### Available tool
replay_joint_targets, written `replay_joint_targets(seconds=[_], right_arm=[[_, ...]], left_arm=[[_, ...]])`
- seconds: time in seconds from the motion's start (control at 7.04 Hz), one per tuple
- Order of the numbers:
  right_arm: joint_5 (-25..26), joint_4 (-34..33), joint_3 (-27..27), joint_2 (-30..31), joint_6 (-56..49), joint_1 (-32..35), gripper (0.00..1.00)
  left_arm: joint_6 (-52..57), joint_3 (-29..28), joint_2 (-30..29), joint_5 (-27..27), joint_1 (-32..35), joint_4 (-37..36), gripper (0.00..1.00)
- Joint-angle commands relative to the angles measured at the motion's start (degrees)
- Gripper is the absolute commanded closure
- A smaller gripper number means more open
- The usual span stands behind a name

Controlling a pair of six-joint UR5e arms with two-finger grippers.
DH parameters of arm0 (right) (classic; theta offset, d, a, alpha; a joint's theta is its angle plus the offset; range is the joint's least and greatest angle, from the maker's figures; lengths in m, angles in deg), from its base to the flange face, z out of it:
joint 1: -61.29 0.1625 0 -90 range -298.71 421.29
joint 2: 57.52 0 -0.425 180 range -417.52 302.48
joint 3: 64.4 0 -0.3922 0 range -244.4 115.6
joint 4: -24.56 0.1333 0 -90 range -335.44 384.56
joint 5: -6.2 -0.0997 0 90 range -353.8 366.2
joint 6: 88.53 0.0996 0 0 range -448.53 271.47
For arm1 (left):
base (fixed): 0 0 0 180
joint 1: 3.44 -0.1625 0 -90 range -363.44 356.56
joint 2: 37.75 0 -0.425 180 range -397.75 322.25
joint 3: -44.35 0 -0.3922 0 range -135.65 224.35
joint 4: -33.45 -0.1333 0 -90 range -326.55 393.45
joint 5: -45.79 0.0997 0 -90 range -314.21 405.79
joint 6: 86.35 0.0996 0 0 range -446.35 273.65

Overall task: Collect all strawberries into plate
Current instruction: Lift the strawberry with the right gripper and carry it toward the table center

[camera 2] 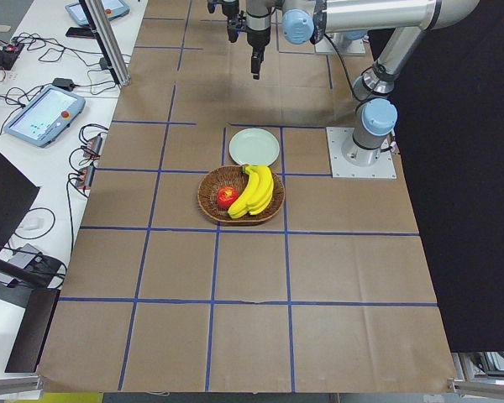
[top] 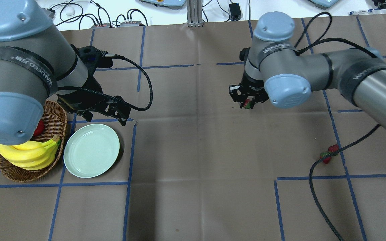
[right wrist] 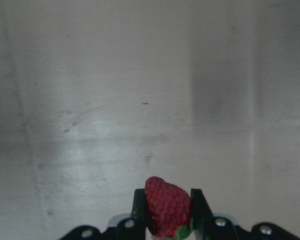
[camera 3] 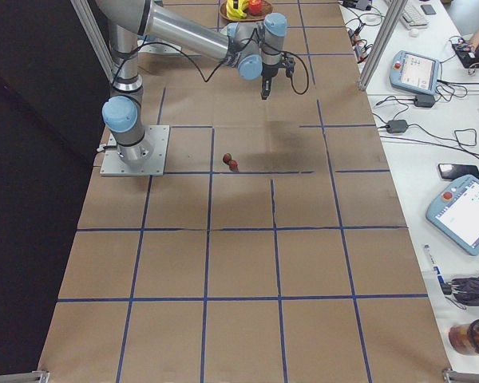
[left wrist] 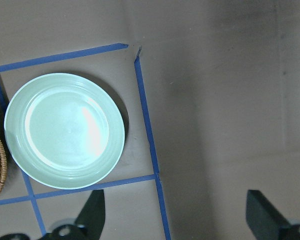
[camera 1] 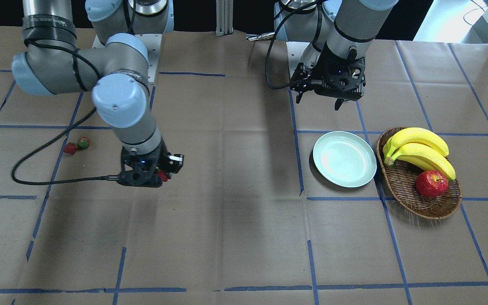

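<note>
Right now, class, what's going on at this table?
The right gripper is shut on one strawberry, held above the bare table, far from the plate. Two other strawberries lie side by side on the table on the robot's right. The plate is empty. The left gripper hangs open near the plate, holding nothing.

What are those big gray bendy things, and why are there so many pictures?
They are two robot arms at a table. Each picture comes from another camera: above, in front, at both table ends, and on each wrist. The right arm's fingers pinch one strawberry. Two more strawberries lie on the table. The left arm's fingers hang open near the empty green plate. Beside it, a basket holds bananas and an apple.
</note>
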Motion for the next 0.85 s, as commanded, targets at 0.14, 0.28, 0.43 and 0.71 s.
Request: replay_joint_targets(seconds=[0.14,0.28,0.43,0.71], right_arm=[[-0.83,-1.15,-9.17,-12.32,12.65,12.14,0.95],[-0.83,-3.16,-9.19,-14.88,12.94,12.24,0.95],[-0.83,-4.83,-9.01,-16.73,13.20,12.24,0.95],[-3.44,-5.55,-9.45,-17.28,14.69,11.81,0.57]], left_arm=[[0.42,1.76,0.75,0.02,-0.09,-0.06,0.00],[0.42,1.76,0.75,-0.06,-0.09,-0.06,0.00],[0.50,1.76,0.75,0.03,-0.17,-0.06,0.00],[0.42,1.76,0.75,0.20,-0.17,-0.06,0.00]])
